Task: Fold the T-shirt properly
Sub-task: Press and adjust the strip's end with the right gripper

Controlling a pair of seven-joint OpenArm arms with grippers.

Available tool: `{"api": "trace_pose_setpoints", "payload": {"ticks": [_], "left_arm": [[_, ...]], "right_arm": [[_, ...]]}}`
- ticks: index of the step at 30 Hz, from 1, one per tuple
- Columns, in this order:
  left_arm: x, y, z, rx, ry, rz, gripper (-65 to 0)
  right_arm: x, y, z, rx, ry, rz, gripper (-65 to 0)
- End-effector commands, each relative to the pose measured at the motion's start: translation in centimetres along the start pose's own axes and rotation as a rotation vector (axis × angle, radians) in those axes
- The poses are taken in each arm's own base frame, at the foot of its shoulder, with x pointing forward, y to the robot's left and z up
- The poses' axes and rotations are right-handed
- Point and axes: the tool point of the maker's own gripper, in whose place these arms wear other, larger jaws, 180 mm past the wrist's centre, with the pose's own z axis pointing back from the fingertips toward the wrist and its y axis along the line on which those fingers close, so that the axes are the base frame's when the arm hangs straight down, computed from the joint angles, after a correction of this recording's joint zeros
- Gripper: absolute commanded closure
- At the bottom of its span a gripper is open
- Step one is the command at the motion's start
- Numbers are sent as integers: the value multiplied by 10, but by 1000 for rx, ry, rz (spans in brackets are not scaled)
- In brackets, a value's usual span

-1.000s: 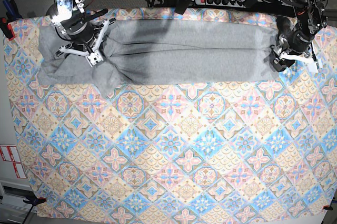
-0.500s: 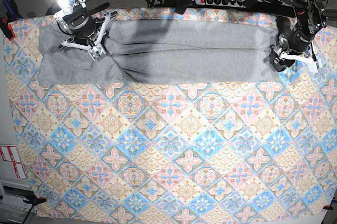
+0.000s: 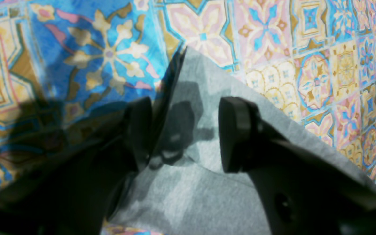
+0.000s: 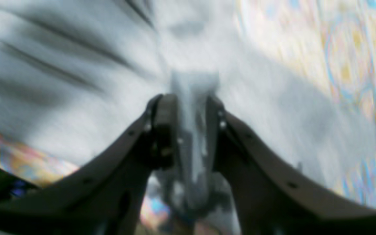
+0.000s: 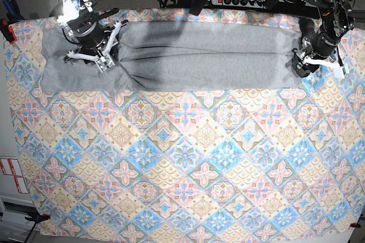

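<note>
The T-shirt (image 5: 199,55) lies as a long grey band across the upper part of the base view, plain side up, stretching from the upper left almost to the upper right edge of the tablecloth (image 5: 182,169). Creases fan out through the cloth from its left portion, where the fabric bunches.

In the upper left of that view the right gripper (image 5: 108,56) sits on the shirt. Its wrist view, blurred, shows its jaws drawn close with a gathered ridge of grey fabric (image 4: 193,130) showing between the fingers (image 4: 165,130), and folds radiating away toward the top of the frame.

At the upper right of the base view the left gripper (image 5: 299,65) rests at the shirt's end. In the left wrist view its jaws stand apart, a raised corner of the grey cloth (image 3: 188,156) lying in the gap between the two dark pads (image 3: 235,133), with the patterned tablecloth (image 3: 109,49) around it
</note>
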Motion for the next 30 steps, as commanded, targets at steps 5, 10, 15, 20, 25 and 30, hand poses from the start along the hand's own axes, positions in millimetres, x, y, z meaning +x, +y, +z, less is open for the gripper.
{"api": "trace_pose_setpoints", "payload": {"ticks": [5,10,15,20,25,30], "left_arm": [[12,-3,3,-12,-31,-13,-336],[12,-2,3,-12,-31,-14,-336],[12,-2,3,-12,-30,-14,-336],[15,-1,4,-7,-39,-14,-336],[16,0,4,-5,-42,-18,-336],[16,0,4,-3,-37,-19,-341]], "right_arm": [[35,2,-4,8,-103,24,-142],[62,-2,-10,-10,-168,-8,-142],[75,-9,-42,-8,-164,-57,-141],[32,-3,-77,32,-24,-96,-64],[-8,13,-89,77,80,-124,-13],[-9,13,-88,75,79,-128,-11]]}}
